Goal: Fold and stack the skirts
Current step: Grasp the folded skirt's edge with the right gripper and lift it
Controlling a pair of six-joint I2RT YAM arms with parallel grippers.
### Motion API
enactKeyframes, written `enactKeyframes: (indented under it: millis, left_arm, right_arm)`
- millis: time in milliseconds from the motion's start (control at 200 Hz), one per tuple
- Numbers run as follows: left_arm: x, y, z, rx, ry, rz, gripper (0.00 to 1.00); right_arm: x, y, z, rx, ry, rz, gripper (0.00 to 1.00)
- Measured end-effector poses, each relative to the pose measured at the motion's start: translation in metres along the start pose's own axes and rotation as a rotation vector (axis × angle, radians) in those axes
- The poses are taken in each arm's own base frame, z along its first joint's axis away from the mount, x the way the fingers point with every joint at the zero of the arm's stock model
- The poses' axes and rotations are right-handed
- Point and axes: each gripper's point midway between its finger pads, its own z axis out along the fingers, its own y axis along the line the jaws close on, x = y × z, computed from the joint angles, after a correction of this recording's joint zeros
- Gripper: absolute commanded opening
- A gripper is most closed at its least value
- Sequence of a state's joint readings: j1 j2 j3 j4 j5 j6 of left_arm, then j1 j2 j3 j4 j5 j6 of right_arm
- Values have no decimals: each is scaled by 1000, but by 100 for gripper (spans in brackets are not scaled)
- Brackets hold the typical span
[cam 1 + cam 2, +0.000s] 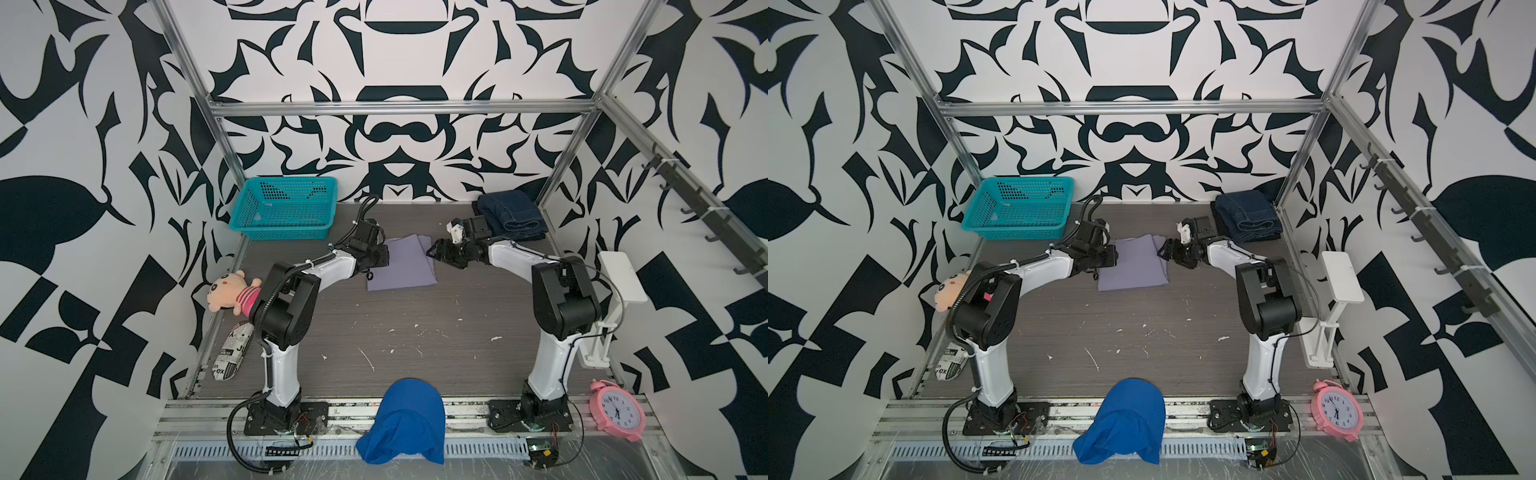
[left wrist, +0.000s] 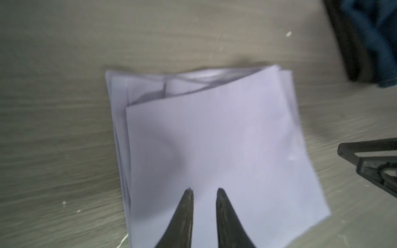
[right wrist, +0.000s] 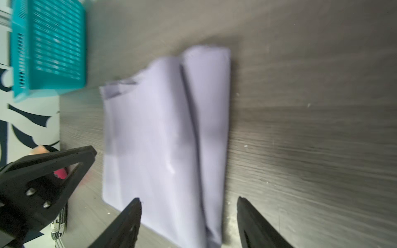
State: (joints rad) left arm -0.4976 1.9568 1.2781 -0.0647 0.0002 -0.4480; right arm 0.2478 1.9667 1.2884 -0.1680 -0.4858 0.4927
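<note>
Only one container stood on the table [image 1: 415, 332]: a teal basket [image 1: 282, 230] at the far left, its perforated floor and walls plainly visible through the open top.

The lavender skirt [image 1: 403, 266] lay folded into a rough square in the far middle of the table, between the two arms, with a second fold along its right side. The left gripper [image 2: 205, 190] hung over the skirt's left part. Its fingers [image 2: 187, 206] were parted by only a narrow gap, flat cloth showed between the tips, and nothing was pinched. Whether the tips touched the fabric could not be told. The right gripper [image 3: 188, 198] sat at the skirt's right edge with its fingers spread wide and released. One finger [image 3: 129, 216] was over the cloth, the other was over bare table, and the skirt's edge lay between them.

The denim skirt [image 1: 511, 216] lay folded in the far right corner, well apart from the lavender one, and the black skirt [image 2: 343, 43] showed as a dark band at its edge.

The tabletop was grey wood grain flecked with white scraps. A bright blue cap lay over the near rail, a plush toy [image 1: 232, 291] leaned at the left edge, and a pink clock [image 1: 618, 409] sat at the near right. Bold black-and-white patterned walls closed in the space on three sides.
</note>
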Motion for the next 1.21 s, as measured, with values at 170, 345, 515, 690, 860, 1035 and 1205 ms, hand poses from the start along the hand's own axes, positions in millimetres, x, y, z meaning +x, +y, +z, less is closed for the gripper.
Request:
enactKeyframes:
  millis: [170, 345, 515, 690, 860, 1035, 1205]
  left_arm:
    - [13, 9, 14, -21, 31, -1, 22]
    - [9, 8, 18, -18, 7, 4, 21]
    - [10, 12, 23, -26, -1, 3, 21]
    - [14, 15, 24, -35, 1, 6, 20]
    - [11, 14, 24, -34, -11, 11, 20]
    - [12, 16, 24, -43, -14, 22, 20]
    - [16, 19, 25, -48, -10, 26, 20]
  right_arm:
    - [9, -6, 17, -33, 51, 17, 75]
    - [7, 5, 27, -118, 61, 20, 76]
    - [3, 14, 35, -196, 58, 36, 70]
    - [0, 18, 44, -237, 51, 62, 61]
    - [1, 26, 52, -263, 49, 71, 55]
    - [7, 32, 57, -264, 59, 75, 53]
    - [6, 40, 59, -234, 48, 33, 74]
